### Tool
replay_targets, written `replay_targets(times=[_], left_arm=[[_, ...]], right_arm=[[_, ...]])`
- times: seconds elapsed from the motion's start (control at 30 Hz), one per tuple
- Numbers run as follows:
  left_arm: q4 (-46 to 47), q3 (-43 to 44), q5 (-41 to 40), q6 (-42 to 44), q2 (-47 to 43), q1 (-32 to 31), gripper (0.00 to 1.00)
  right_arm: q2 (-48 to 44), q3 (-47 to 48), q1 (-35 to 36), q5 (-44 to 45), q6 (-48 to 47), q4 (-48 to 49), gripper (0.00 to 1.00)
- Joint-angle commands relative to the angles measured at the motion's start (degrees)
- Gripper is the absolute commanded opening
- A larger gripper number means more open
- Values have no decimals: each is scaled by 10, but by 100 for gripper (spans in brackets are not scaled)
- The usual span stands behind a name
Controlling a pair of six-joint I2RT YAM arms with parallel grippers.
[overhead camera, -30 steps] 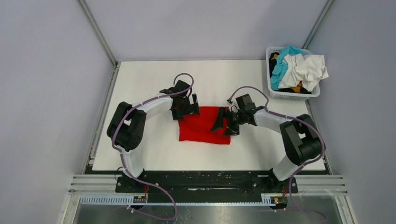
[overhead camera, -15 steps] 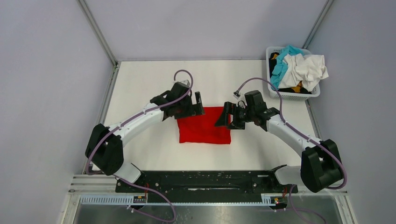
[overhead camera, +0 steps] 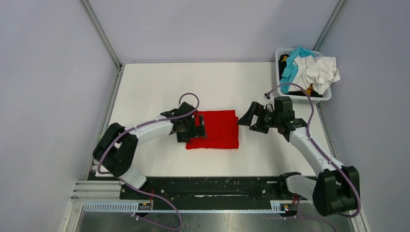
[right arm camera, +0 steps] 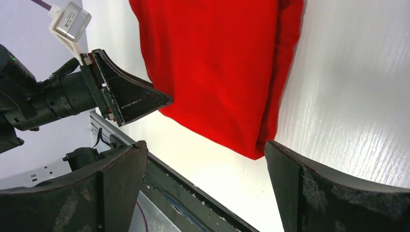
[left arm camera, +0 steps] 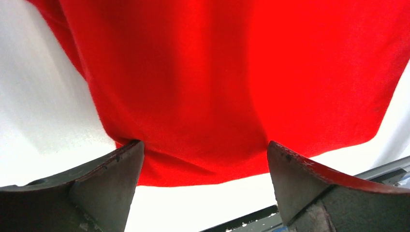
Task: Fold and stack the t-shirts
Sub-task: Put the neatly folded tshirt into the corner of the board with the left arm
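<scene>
Here, my spread left gripper [overhead camera: 198, 129], nearer, and spread right gripper [overhead camera: 245, 117] flank the folded red fabric t-shirt [overhead camera: 218, 129] mid-frame.

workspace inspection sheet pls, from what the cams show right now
surface: white table, looks clean
job's things: red t-shirt folded flat mid-table; unfolded garments heaped in the white basket, far right corner
clutter: nothing seen
grippers: left gripper open over the shirt's left part; right gripper open beside its right edge
cables: purple cable loops at each wrist, hanging free
surroundings: grey walls, metal frame
</scene>
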Motion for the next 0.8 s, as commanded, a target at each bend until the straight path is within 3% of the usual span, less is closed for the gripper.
replay_targets(times=[0.0,0.1,0.23,0.53,0.67,0.77], left_arm=[[-47,35,-58,16,-52,-1,99],[-78,62,-130,27,-77,2,99],[-97,77,-155,27,-57,41,98],[-55,121,-57,57,64,77,82],[-37,131,-33,55,103,76,63],[-42,152,-35,60,133,76,32]], right_arm=[[-35,-1,-3,15,-21,-6,99],[-41,-3,-3,22,-30,-8,99],[-43,-7,-4,33,-40,-15,99],[-37,-5,-4,38,-57,-27,99],[-27,0,-4,37,-63,-35,99],[-19,3,-5,37,-64,-37,99]])
